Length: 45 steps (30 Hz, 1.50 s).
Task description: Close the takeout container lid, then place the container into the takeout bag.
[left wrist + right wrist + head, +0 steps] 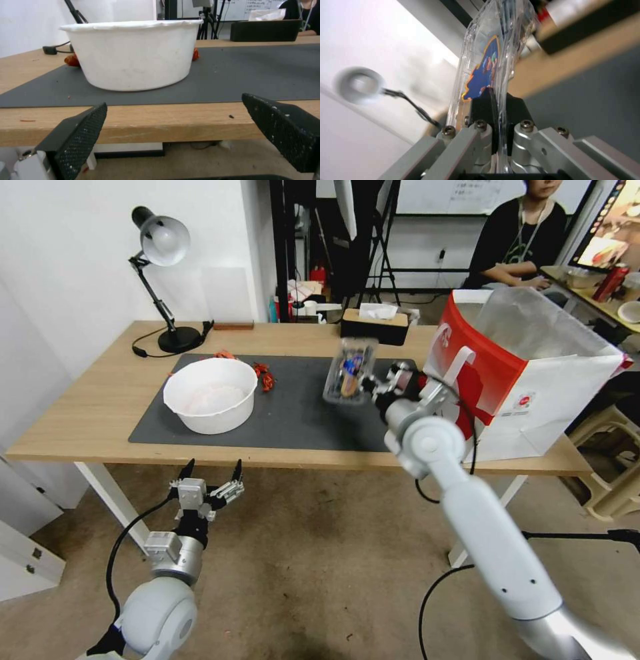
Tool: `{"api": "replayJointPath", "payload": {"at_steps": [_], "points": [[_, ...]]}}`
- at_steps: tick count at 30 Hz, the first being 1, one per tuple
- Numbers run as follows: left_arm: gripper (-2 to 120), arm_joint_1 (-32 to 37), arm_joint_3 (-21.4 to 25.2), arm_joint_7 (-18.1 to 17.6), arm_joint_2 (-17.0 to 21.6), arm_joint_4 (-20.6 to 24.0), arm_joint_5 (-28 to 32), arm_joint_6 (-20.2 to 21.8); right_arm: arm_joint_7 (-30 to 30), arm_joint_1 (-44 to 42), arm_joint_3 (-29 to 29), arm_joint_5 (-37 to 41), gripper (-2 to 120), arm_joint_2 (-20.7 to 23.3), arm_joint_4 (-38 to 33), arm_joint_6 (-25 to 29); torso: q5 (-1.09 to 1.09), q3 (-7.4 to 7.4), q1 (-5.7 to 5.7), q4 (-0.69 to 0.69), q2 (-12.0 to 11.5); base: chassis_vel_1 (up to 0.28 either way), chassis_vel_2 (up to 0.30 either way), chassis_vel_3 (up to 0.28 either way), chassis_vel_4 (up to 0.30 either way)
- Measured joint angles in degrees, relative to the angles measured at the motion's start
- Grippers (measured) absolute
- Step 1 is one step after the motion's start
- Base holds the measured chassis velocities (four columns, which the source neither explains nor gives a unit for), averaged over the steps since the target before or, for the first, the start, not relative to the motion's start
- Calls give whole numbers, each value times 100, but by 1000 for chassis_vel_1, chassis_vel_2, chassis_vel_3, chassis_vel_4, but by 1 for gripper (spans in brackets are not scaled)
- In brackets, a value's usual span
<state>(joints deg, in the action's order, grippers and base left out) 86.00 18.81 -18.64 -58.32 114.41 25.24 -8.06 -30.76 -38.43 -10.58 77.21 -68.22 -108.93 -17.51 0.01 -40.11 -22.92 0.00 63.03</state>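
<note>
Slippage is the risk you are facing: your right gripper (369, 388) is pinching the small clear plastic hinged takeout container (349, 369) by one thin edge, holding it tilted in the air above the dark grey mat (293, 413), just beside the large red-and-white paper takeout bag (527, 373), so a knock against the bag's rim could be twisting it loose. Its clear lid (486, 72) with the colourful blue sticker is looking closed; I cannot tell what is lying inside, nor inside the bag's silvery lining, while the round white bowl (211, 395) is showing something pale, and your left gripper (209, 477) is hanging wide open just in front of the table edge
</note>
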Motion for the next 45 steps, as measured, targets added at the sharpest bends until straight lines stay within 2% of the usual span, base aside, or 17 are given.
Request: {"api": "replayJointPath", "payload": {"at_steps": [8, 13, 17, 28, 30, 33, 34, 41, 45], "points": [[100, 7, 6, 0, -54, 5, -80, -25, -346, 442, -852, 187, 0, 607, -741, -279, 0, 0, 0, 0, 0, 0, 0, 0, 0], [100, 3, -23, 5, -76, 12, -126, -42, -551, 515, -1389, -144, 0, 1117, -771, -419, 1, 0, 0, -2, 0, 0, 0, 0, 0], [100, -21, -68, 9, -85, 13, -146, -43, -718, 414, -1744, -197, 0, 1349, -671, -490, 0, 0, 0, -1, 0, 0, 0, 0, 0], [100, -31, -106, 11, -84, 55, -165, -41, -866, -309, -2419, -496, 0, 1423, -435, -705, 0, 0, 0, -1, 0, 0, 0, 0, 0], [100, -30, -108, 11, -84, 57, -166, -40, -859, -400, -2435, -559, 4, 1407, -435, -745, 0, 0, 0, -1, 0, 0, 0, 0, 0], [100, -24, -112, 12, -87, 69, -172, -36, -845, -517, -2445, -655, 18, 1363, -435, -809, -1, 0, 0, 0, 0, 0, 0, 0, 0], [100, -24, -112, 12, -87, 69, -172, -36, -845, -517, -2445, -655, 18, 1363, -435, -809, -1, 0, 0, 0, 0, 0, 0, 0, 0], [100, 21, -90, 13, -84, 104, -174, -34, -843, -460, -2461, -635, 46, 1367, -469, -833, -1, 0, -1, 0, 0, 0, 0, 0, 0], [100, 40, -72, 14, -78, 124, -175, -34, -554, -386, -2556, -188, 59, 1382, -589, -474, -1, 0, -2, 0, 0, 0, 0, 0, 0]]}}
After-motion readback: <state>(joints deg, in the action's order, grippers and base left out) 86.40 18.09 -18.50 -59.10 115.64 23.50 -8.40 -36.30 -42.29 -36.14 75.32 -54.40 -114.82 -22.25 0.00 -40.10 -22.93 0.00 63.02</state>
